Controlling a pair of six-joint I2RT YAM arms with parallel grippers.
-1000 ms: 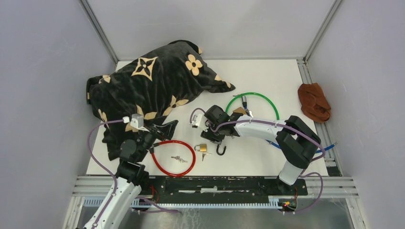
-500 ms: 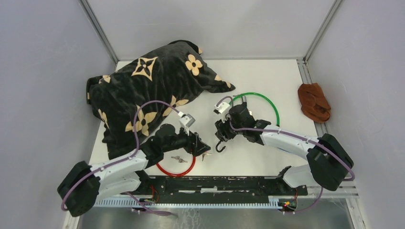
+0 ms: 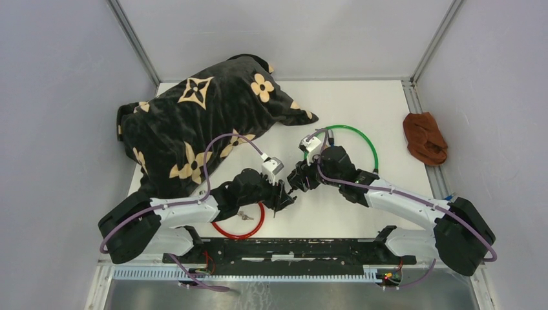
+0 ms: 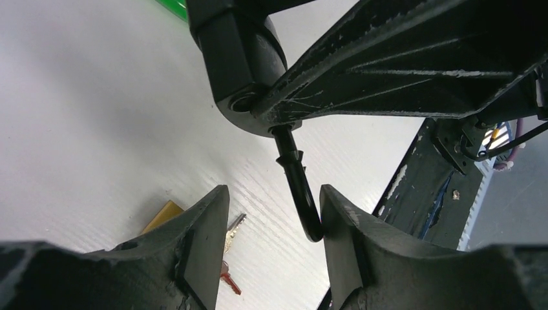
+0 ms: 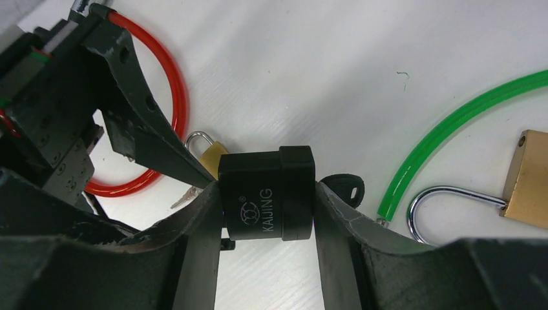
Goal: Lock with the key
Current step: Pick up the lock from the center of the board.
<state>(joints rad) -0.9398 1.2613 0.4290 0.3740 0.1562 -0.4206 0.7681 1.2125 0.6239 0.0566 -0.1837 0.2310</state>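
down at the near edge, the red cable (image 5: 179,90) lies in a ring on the white table (image 3: 362,97), with a little bunch of keys (image 3: 244,216) inside it

a bit further in, the left gripper (image 4: 274,194) is spread wide and is not holding anything. the black hook (image 4: 304,200) of the big lock hangs down in the gap between its two fingers. i cannot tell if the hook touches the finger on its right

just past that, the right gripper (image 5: 266,213) is squeezed tight on the black padlock (image 5: 262,187) and holds it up off the table. the lock's hook is out and not clicked in. a black key (image 5: 342,187) shows just behind the lock; i cannot tell if it is stuck in it

a small gold padlock (image 5: 208,154) lies on the table under the two grippers

further back are the green cable (image 5: 465,111) and another gold padlock (image 5: 526,184) with its hook open

far back on the left is a big black pillow (image 3: 200,110) with flowers, and off to the right a brown cloth (image 3: 424,137)
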